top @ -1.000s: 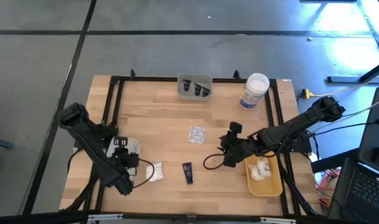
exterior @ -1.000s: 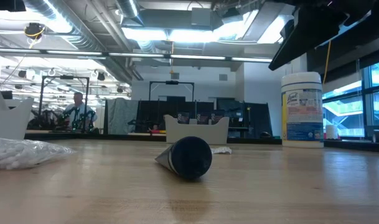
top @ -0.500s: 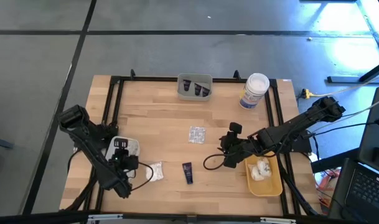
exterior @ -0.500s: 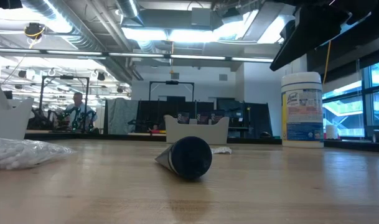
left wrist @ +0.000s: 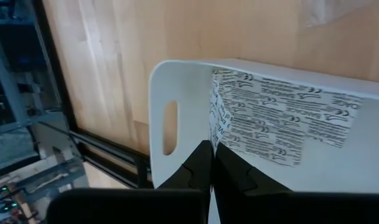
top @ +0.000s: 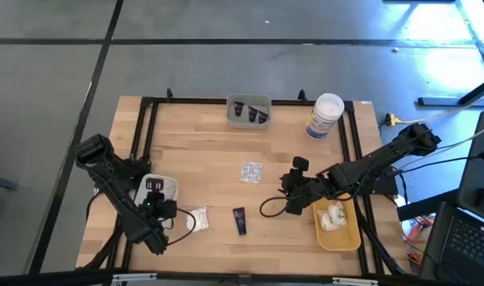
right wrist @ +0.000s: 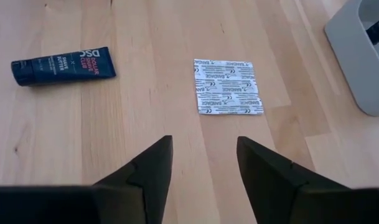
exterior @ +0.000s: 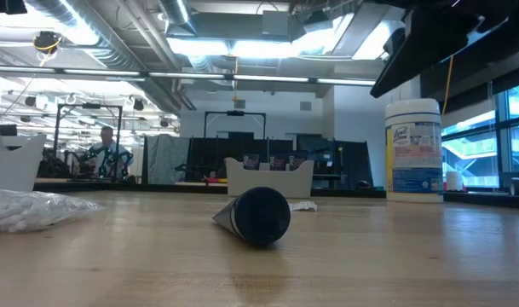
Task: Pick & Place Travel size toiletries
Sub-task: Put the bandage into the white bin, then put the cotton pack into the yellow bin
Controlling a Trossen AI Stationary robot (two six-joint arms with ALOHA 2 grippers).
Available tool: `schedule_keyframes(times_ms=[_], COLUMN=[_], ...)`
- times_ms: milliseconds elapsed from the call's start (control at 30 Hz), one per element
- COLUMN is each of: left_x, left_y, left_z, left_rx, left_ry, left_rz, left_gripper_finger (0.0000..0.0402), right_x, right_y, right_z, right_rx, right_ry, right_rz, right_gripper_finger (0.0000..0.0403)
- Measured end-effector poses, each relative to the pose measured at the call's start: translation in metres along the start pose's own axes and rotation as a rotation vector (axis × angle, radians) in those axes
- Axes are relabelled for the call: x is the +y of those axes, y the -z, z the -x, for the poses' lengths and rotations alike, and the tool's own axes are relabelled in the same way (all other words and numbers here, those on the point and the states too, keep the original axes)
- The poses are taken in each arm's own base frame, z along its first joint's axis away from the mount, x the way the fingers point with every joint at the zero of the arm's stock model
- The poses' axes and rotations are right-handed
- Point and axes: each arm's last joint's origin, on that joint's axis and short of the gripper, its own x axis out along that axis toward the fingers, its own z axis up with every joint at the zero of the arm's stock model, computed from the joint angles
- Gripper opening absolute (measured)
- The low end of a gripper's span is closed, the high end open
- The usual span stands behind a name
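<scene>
Wooden table is seen from above, framed by black rails. Both dark arms are spread over it. At the left edge, the left gripper is pinched shut on a sheet of wrapped bandages inside a white tray. At centre right, the right gripper is held open and empty above the wood, beside a yellow tray. Ahead of it lie another sheet of wrapped bandages and a small dark tube. A puffy white bundle lies near the left gripper.
</scene>
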Motion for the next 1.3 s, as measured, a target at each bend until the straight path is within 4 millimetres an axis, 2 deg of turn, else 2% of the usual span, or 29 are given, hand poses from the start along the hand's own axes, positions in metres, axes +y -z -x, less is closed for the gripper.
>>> schedule_keyframes(times_ms=[167,467,700,1033,1300], left_x=[-0.003,-0.011,-0.014,-0.014,-0.009], left_y=[-0.001,0.009,0.008,0.009,0.001], left_z=[-0.001,-0.025,-0.028,-0.025,0.001], left_rx=[0.015,0.088,0.089,0.118,0.135], left_ry=[0.044,0.056,0.093,0.111,0.169], left_rz=[0.013,0.040,0.013,-0.021,0.006], left_gripper_finger=[0.0003,0.0002,0.0015,0.0097,0.0153], right_x=[0.000,0.000,0.000,0.000,0.000], right_y=[0.000,0.000,0.000,0.000,0.000], right_z=[0.000,0.000,0.000,0.000,0.000], right_rx=[0.006,0.006,0.007,0.007,0.004], right_ry=[-0.014,-0.014,-0.014,-0.014,-0.015], right_rz=[-0.001,-0.005,-0.006,-0.005,-0.006], right_gripper_finger=[0.0181,0.0190,0.0182,0.0195,0.0200])
